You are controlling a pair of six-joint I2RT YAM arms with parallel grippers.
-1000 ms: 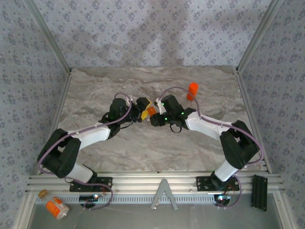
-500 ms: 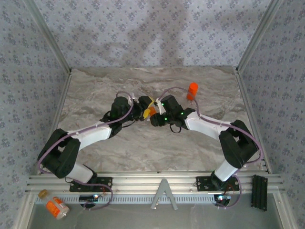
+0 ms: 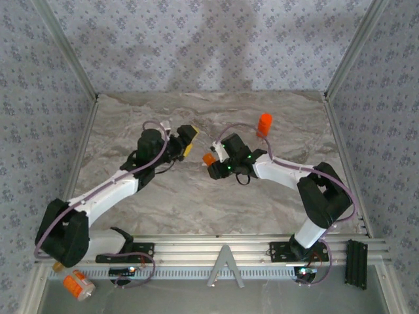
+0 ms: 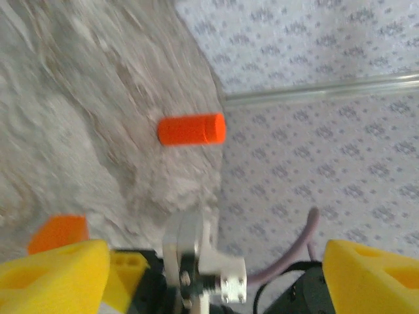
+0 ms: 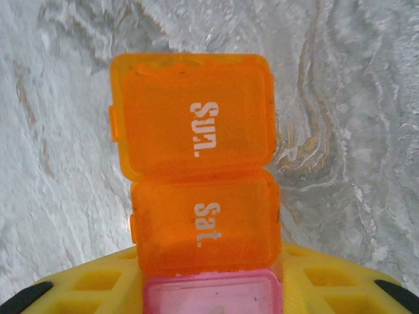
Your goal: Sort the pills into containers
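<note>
My right gripper (image 3: pixel 214 157) is shut on the small orange box (image 3: pixel 208 159) at mid-table. In the right wrist view the box (image 5: pixel 200 170) points away from me, with orange lids marked "Sun." and "Sat." and a pink end between the yellow fingers (image 5: pixel 85 288). My left gripper (image 3: pixel 187 139) hangs open just left of it, a short gap apart, with nothing between its yellow fingers (image 4: pixel 55 275). The orange capped pill bottle (image 3: pixel 264 123) stands upright behind the right arm and appears again as the bottle (image 4: pixel 192 129) in the left wrist view. The pills are out of view.
Patterned walls close the table on three sides. An aluminium rail (image 3: pixel 216 252) runs along the near edge. Below it lie an orange bottle with a white label (image 3: pixel 78 285) at the left and a black block (image 3: pixel 355 263) at the right.
The left gripper has pulled back to the left, away from the box, and stands wider open. The right gripper still holds the box and has barely moved.
</note>
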